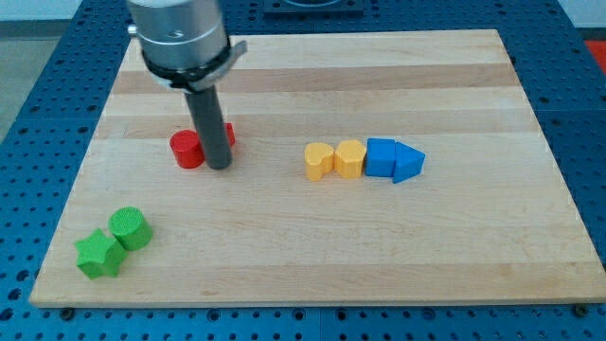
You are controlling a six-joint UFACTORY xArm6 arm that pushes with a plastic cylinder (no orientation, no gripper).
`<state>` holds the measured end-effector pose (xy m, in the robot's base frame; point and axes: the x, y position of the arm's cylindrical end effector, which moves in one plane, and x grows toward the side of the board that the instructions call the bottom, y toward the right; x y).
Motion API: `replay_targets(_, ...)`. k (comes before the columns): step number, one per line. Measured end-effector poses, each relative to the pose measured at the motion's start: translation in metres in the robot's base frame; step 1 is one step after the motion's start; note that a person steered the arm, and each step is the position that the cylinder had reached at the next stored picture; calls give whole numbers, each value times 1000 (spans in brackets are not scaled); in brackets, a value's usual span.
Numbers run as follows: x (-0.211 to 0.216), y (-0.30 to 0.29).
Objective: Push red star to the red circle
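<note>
Closing the last gap between star (225, 134) and circle (187, 150), by the look of it: task near its end, perhaps already done. Tip (219, 167) planted on the board (284, 237) just at the circle's three o'clock, touching or nearly so. Star mostly hidden behind the rod, only a red sliver peeping out at the rod's two o'clock, so its shape not readable and its contact with the circle not provable from here; at most a narrow gap, with the rod standing in front of it. No jaws to report on, just a bare rod holding nothing, pressing sideways only. Next move, as a judgement: coming round to the star's far side, about its two or three o'clock, then nudging toward eight o'clock so the star slides against the circle without knocking the circle away toward nine. Short, slow stroke wanted, since both pieces look light and apt to skid. Risk of the rod wedging between the two reds and spreading them if driven straight from where it stands. Elsewhere, well apart: yellow pair (333, 159) and blue pair (393, 159) in a row out at three o'clock, green pair (114, 242) down at seven o'clock, none in the way.
</note>
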<state>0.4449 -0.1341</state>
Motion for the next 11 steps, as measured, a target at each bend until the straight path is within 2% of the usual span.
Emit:
replay_targets(2,-14,-41)
replay_targets(3,0,-39)
replay_targets(4,42,-37)
replay_targets(5,58,-8)
replay_targets(6,25,38)
replay_targets(7,25,66)
replay_targets(8,-4,82)
replay_targets(9,-23,64)
replay_targets(11,-28,13)
